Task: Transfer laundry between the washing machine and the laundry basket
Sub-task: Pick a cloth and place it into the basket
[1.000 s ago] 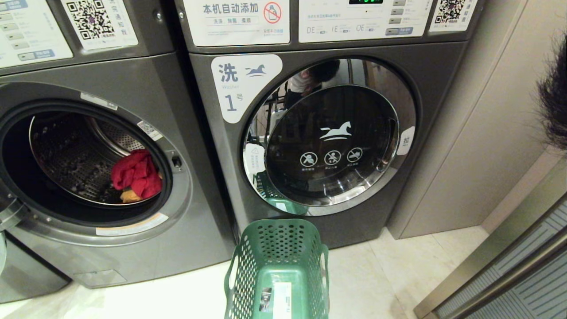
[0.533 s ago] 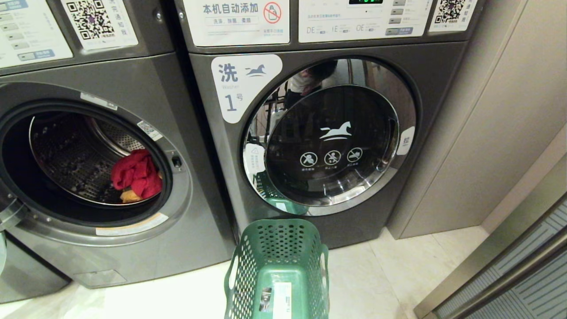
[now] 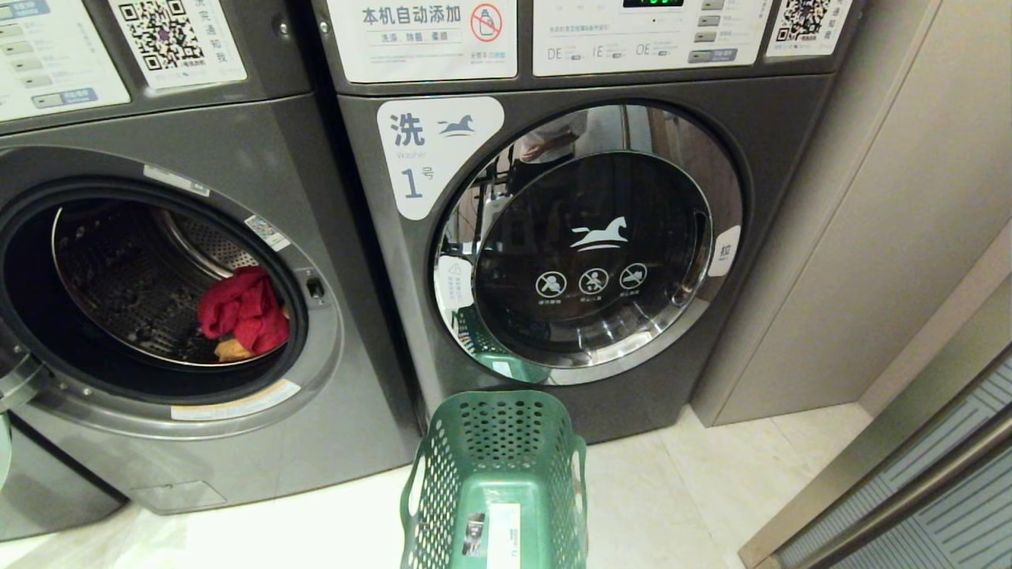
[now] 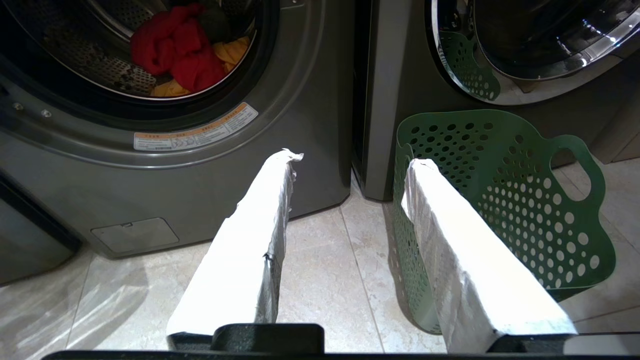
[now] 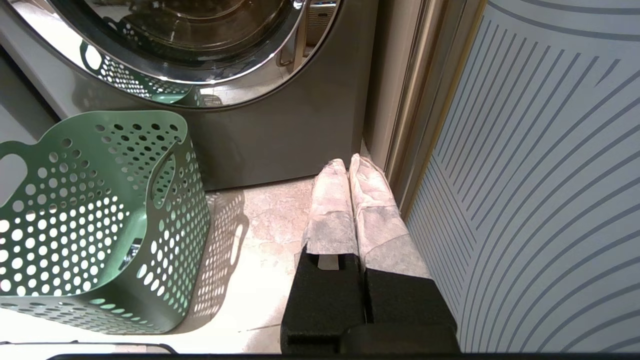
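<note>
Nothing has shifted: bright red cloth (image 3: 242, 310) stays in the open dark-grey drum at 9 o'clock, green perforated plastic basket (image 3: 496, 450) seemingly empty; left pincer (image 4: 350, 165) released, right pincer (image 5: 348, 165) clenched, so unloading hasn't begun.

Dark grey front-loader marked 1 (image 3: 791, 126), shut, at the middle of the head view. On its front, upper left, a white label (image 3: 431, 150) with a horse emblem and the numeral. Chrome-ringed round door (image 3: 593, 253), dark glass printed with a white horse and three round icons. In the chrome ring, faintly mirrored, perhaps a person in a pale top (image 3: 553, 146). Above the door, a white notice (image 3: 423, 35), a control panel (image 3: 648, 39) with a green display, and a QR sticker (image 3: 806, 20). To the right, a plain beige wall panel (image 3: 870, 237). Below, pale glossy floor tiles (image 3: 696, 490). At the lower right, a metal-framed grey-blue striped panel (image 3: 949, 506).
</note>
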{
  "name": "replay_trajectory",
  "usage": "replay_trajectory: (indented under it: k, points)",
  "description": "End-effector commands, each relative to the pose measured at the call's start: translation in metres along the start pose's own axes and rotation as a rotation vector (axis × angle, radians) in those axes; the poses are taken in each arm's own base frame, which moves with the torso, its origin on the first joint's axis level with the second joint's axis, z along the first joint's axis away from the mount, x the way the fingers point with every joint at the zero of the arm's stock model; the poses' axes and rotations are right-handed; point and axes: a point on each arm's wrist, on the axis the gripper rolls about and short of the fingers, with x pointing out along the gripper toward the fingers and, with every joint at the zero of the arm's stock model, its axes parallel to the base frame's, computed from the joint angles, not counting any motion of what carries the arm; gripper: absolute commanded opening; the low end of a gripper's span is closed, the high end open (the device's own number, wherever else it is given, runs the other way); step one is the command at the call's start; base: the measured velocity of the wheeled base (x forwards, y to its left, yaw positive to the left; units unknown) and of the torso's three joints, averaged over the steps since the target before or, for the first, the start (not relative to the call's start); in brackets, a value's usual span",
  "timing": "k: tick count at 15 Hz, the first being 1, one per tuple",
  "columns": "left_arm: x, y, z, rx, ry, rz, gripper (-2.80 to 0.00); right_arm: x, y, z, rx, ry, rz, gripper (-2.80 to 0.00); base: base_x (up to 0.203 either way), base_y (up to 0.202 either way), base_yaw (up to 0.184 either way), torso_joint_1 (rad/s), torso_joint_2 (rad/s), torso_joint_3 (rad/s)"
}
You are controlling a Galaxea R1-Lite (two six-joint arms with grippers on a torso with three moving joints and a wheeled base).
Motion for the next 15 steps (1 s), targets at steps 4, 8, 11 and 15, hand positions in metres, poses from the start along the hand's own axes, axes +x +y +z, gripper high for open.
replay_trajectory:
  k: [4,8,11,15]
  points:
    - [0.0005,-0.0001,-0.0016,0.0,0.007,0.0,-2.8,0.0001,0.0,0.0,0.0,0.001,0.0,-2.8,0.0,0.0,0.0,0.0,0.0,0.0]
    - [0.0005,-0.0001,-0.0016,0.0,0.007,0.0,-2.8,0.0001,0.0,0.0,0.0,0.001,0.0,-2.8,0.0,0.0,0.0,0.0,0.0,0.0]
    - [0.0005,-0.0001,-0.0016,0.0,0.007,0.0,-2.8,0.0001,0.0,0.0,0.0,0.001,0.0,-2.8,0.0,0.0,0.0,0.0,0.0,0.0]
    - [0.0005,-0.0001,-0.0016,-0.003,0.007,0.0,-2.8,0.0001,0.0,0.0,0.0,0.001,0.0,-2.8,0.0,0.0,0.0,0.0,0.0,0.0]
